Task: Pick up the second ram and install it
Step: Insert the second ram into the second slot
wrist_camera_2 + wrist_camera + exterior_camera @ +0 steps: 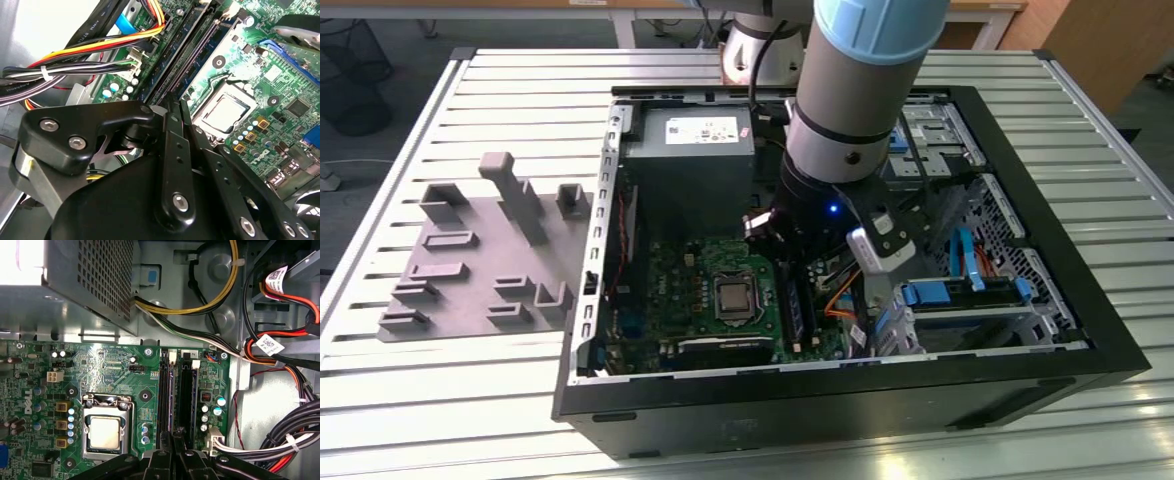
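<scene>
The black fingers (172,107) are drawn together with nothing visibly between them, and I cannot tell whether their tips press on anything. In both wrist views they hang just over one end of the two long black motherboard slots (166,395). The long, thin dark green-black second ram (186,390) appears to stand seated in the slot nearer the bundled cables (85,52), its long axis running straight away from the fingertips towards the grey perforated power supply box (90,280). On the slots' other side is the square silver processor socket (106,432). Outside the black computer case (1067,330), towards the exterior view's left, the grey plastic fixture (467,260) lies on the slatted metal desk (400,150).
</scene>
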`<state>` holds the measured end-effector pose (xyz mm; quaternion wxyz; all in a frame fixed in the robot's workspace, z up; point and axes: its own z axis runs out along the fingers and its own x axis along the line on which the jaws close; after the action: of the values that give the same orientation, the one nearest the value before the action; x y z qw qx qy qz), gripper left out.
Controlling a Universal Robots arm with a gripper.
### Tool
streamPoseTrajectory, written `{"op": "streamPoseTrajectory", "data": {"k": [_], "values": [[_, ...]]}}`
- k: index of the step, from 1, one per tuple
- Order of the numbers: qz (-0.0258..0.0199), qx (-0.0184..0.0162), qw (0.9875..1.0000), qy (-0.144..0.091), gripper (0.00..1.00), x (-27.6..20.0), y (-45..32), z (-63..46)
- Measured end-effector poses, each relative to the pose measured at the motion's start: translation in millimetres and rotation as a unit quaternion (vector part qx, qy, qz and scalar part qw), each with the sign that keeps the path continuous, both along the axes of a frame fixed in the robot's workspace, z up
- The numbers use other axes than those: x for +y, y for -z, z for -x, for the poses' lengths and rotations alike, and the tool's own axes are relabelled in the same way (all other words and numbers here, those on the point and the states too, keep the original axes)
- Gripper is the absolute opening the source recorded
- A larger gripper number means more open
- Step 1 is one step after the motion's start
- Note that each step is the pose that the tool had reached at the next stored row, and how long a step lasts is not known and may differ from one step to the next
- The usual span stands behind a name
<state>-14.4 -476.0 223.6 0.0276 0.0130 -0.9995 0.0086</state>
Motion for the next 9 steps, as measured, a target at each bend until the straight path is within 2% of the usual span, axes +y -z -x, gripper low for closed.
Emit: {"op": "streamPoseTrajectory", "data": {"k": [9], "values": [[0.0,0.0,1.0,0.0,0.13,0.0,-0.2,0.9]]}}
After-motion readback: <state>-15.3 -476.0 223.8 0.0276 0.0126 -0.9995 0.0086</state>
